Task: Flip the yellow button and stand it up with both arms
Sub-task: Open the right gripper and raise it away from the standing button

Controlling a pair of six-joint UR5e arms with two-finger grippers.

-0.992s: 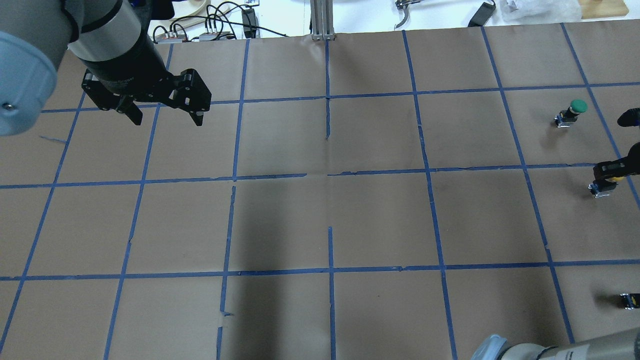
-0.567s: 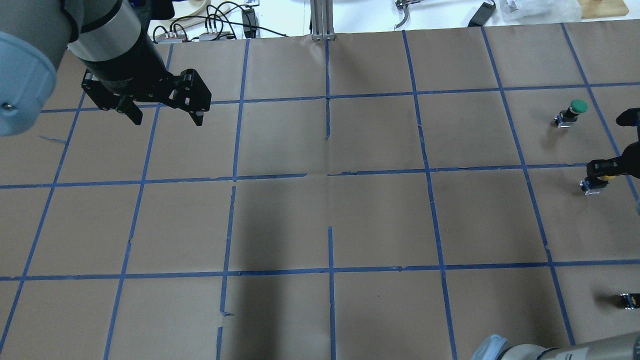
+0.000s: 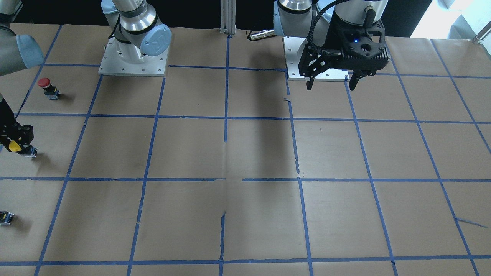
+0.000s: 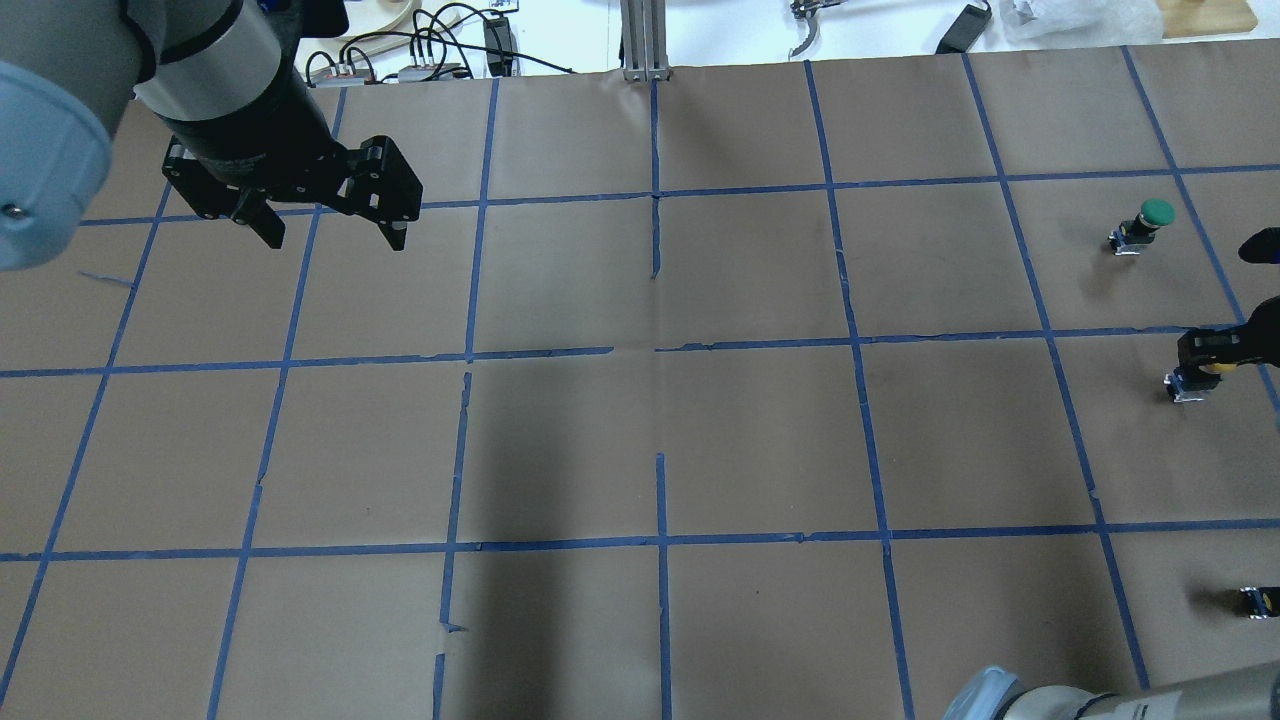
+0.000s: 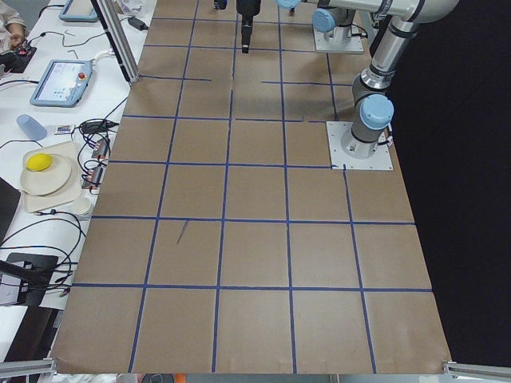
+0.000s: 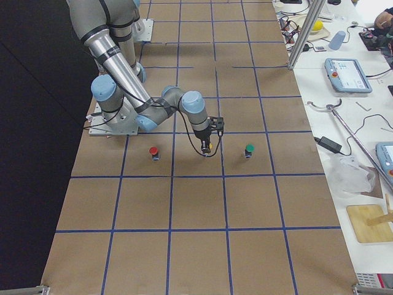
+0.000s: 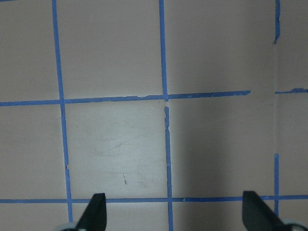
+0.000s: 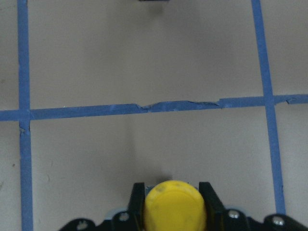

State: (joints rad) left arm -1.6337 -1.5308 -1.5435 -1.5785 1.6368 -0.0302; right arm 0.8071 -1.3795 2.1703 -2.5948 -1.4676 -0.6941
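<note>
The right gripper (image 8: 172, 199) is clamped on the yellow button (image 8: 173, 208), one black finger on each side of the round cap, which faces up toward the wrist camera. In the front-facing view the cap shows just under the right gripper (image 3: 17, 138) and the grey switch body of the yellow button (image 3: 27, 151) sticks out sideways beside it. Its shadow lies close under it, so it looks at or barely off the paper, though I cannot tell which. It sits near the right edge of the table (image 4: 760, 440), in the grid square between the red button (image 3: 46, 86) on the robot's side and the green button (image 4: 1147, 220) further out, apart from both. The step in hand looks like the set-down. The button is grasped cap-up and being stood on the table. The next move likely calls for opening the gripper and leaving it standing there. That needs a firm hold, since a smooth domed cap could slip or swivel between the fingers. The left gripper (image 4: 335, 238) hangs empty with its fingers spread wide, pointing down, well apart from the button across the table. Behind the right gripper the wrist bends straight down, and the forearm runs low and outward from an elbow near its base. The left arm stays tucked, its wrist held above the paper close to its own base plate.
</note>
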